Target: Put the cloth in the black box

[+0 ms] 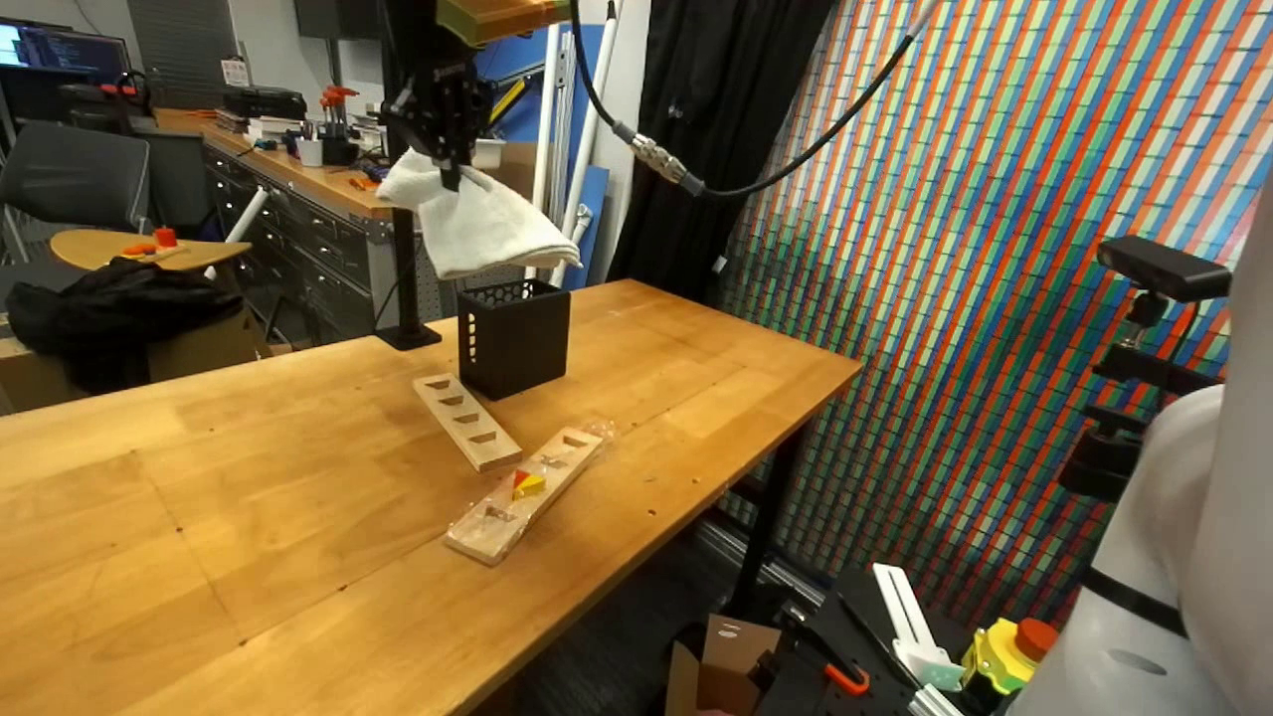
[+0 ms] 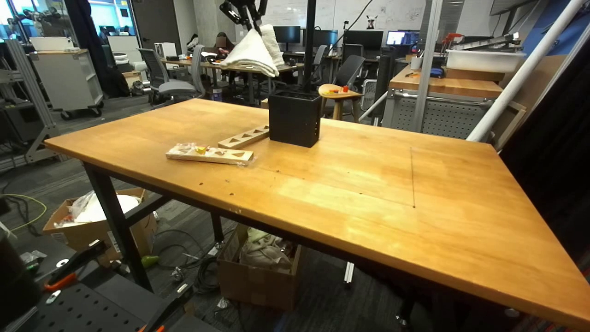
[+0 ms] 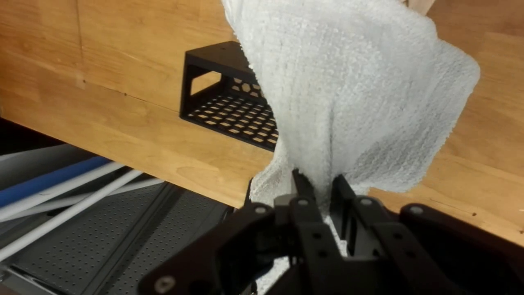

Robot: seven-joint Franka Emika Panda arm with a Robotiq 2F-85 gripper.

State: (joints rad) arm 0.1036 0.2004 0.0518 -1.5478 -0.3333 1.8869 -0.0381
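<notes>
Cloth (image 3: 352,90) rough; black box (image 2: 292,120) matt; table (image 2: 368,221) smooth wood.

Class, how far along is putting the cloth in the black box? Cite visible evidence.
Done: the cloth is gripped and clear of the table. In hand: the claw holds it higher than the black box. Left: none is inside yet, so lining up, lowering and releasing probably remain.

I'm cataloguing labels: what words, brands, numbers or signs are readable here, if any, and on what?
Nothing is readable.
Monitor: text-like lines, too small to read.
Small white sign: too small and blurred.
Whiteboard: faint marks, unreadable.
Cloth and black box: no lettering visible.
</notes>
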